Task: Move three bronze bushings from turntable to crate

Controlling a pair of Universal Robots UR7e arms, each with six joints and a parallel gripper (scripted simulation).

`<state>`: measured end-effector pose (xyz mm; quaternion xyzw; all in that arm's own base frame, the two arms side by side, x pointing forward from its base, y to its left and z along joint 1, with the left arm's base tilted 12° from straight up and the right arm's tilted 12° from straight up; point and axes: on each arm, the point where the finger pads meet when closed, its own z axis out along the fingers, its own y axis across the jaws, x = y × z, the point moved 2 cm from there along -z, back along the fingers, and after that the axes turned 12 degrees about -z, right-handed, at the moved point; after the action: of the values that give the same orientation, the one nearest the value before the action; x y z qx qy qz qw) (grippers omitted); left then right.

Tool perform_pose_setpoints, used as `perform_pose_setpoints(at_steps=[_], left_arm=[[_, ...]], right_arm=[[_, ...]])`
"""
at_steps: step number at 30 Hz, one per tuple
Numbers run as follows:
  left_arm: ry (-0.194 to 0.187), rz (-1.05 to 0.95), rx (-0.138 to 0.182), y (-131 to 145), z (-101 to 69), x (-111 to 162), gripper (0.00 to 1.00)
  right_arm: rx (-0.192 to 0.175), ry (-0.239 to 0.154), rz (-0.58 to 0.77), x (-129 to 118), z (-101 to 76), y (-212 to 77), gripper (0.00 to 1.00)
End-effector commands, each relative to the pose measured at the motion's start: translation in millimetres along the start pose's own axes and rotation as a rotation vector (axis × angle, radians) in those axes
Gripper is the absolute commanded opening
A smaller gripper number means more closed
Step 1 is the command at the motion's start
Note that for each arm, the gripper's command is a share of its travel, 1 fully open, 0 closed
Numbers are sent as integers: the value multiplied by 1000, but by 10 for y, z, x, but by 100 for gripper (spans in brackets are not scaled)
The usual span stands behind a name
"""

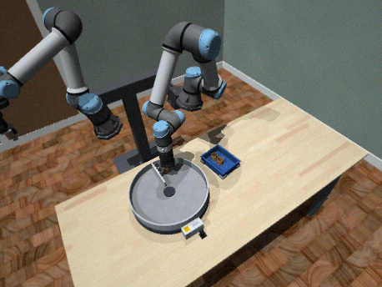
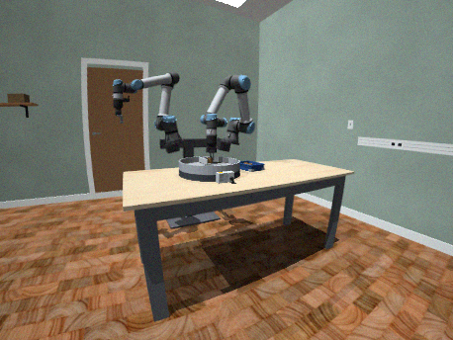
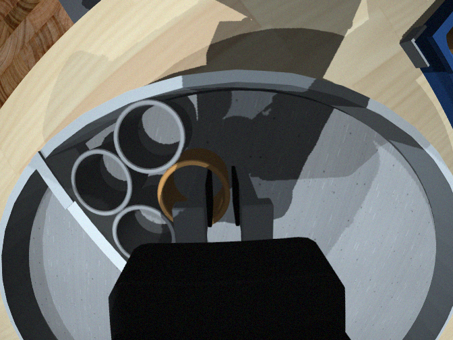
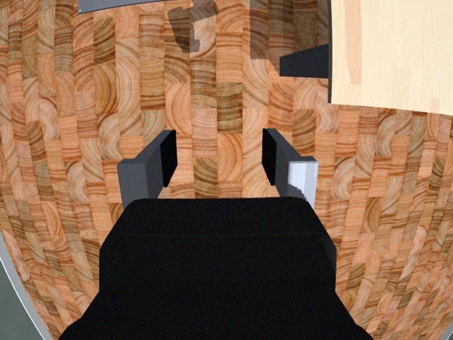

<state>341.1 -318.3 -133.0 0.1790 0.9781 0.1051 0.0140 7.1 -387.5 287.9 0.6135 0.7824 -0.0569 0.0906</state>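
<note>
The blue crate (image 1: 223, 171) (image 2: 253, 166) (image 3: 441, 91) stands level in its corner guides, with two bronze bushings (image 1: 213, 156) (image 1: 220, 160) inside. On the turntable (image 1: 143, 204) (image 3: 383, 227), one bronze bushing (image 3: 199, 156) stands upright beside three grey bushings (image 3: 127, 142) (image 3: 85, 179) (image 3: 126, 232). My left gripper (image 3: 222, 184) (image 1: 168, 168) points down at this bronze bushing, fingers a little apart. In the left wrist view one finger overlaps the bushing's hole and the other is just outside its right wall; neither visibly pinches it. My right gripper (image 4: 219, 146) (image 1: 13, 135) is open and empty, away from the table.
A raised divider bar (image 3: 96, 234) runs beside the grey bushings, and the turntable's rim (image 3: 252, 76) surrounds them. A control box (image 1: 193, 228) (image 2: 225, 177) sits at the turntable's front. The crate stands right of the turntable, with a corner guide (image 3: 415, 54) on its near side.
</note>
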Motion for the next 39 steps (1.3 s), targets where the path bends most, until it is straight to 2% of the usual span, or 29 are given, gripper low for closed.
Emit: perform_pose_setpoints(at_steps=[1,8,9,39], left_arm=[[1,-1,-2,17,10,7,36],[1,-1,-2,17,10,7,36],[1,-1,-2,17,10,7,0],[1,0,-2,14,10,7,0]], right_arm=[[0,0,1,10,0,-7,100],[0,0,1,10,0,-7,100],[0,0,1,10,0,-7,100],[0,0,1,10,0,-7,100]])
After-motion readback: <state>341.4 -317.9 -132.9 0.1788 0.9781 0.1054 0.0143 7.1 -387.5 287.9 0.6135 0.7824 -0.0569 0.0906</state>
